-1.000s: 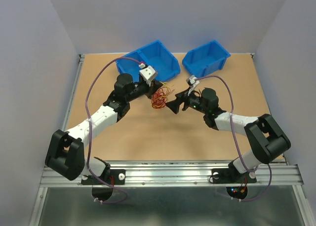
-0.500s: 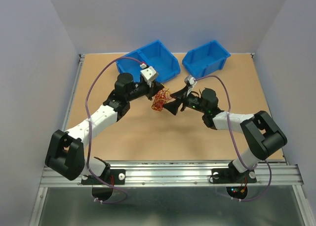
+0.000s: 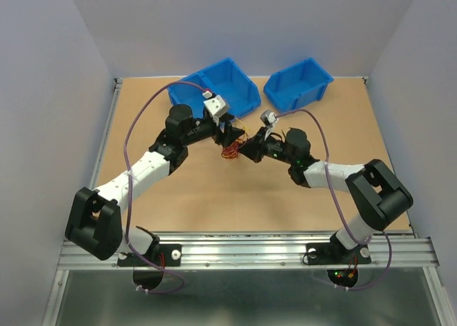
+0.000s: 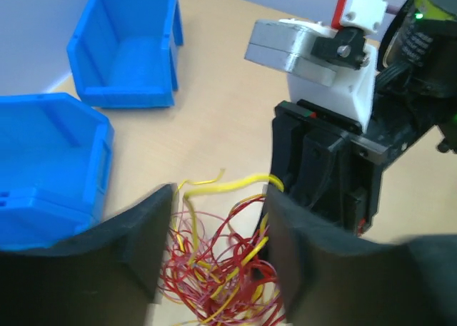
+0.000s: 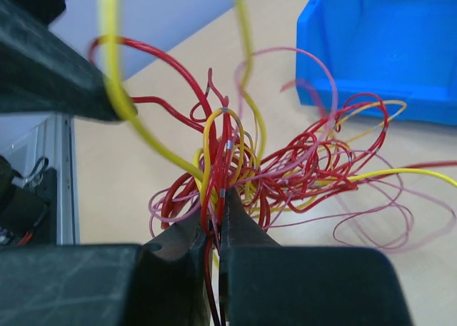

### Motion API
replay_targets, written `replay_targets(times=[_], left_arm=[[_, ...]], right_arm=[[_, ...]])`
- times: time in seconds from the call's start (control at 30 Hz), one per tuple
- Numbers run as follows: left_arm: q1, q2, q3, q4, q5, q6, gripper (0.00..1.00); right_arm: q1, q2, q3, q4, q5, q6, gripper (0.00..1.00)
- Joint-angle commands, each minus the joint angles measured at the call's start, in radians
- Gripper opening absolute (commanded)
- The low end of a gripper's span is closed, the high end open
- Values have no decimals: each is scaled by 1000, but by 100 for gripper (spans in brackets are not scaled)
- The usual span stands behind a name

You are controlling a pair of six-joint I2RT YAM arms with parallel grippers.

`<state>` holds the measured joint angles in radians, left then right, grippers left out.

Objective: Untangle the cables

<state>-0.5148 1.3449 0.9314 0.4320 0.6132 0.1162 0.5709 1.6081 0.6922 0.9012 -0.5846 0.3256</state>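
- The cables (image 3: 229,151), a red and yellow tangle, are held up above the table (image 3: 193,197) just in front of the left blue bin (image 3: 214,90), between the two fingertips that meet over them.
- The left gripper (image 4: 221,197) stands with its fingers apart, and the tangle sits in the gap and below it.
- The right gripper (image 5: 218,222) has its fingers pressed together on red strands at the near edge of the tangle.
- A second ago the left fingers were closed on the tangle; now they have parted.
- The right fingers were then spread wide and clear of the tangle to its right; they have since moved left and pinched it.
- The left arm (image 3: 143,170) stretches diagonally from its base towards the centre.
- The right arm (image 3: 335,175) is bent at the elbow, with its forearm pointing left.
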Motion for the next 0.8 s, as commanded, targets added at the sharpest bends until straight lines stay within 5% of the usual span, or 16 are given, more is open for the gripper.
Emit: replay_targets(times=[0.0,0.17,0.53,0.77], left_arm=[[16,-75,-26,126,-67,-27,78],[65,-141,-89,218,-44,-75,92],[29,-98,-115,222,307,108,97],[-102,-73,-109,134,149,241,98]], right_arm=[[4,-120,-23,68,77,27,1],[4,-240,-54,27,175,76,1],[6,-425,-77,-189,411,182,1],[4,-453,-65,-246,372,202,1]])
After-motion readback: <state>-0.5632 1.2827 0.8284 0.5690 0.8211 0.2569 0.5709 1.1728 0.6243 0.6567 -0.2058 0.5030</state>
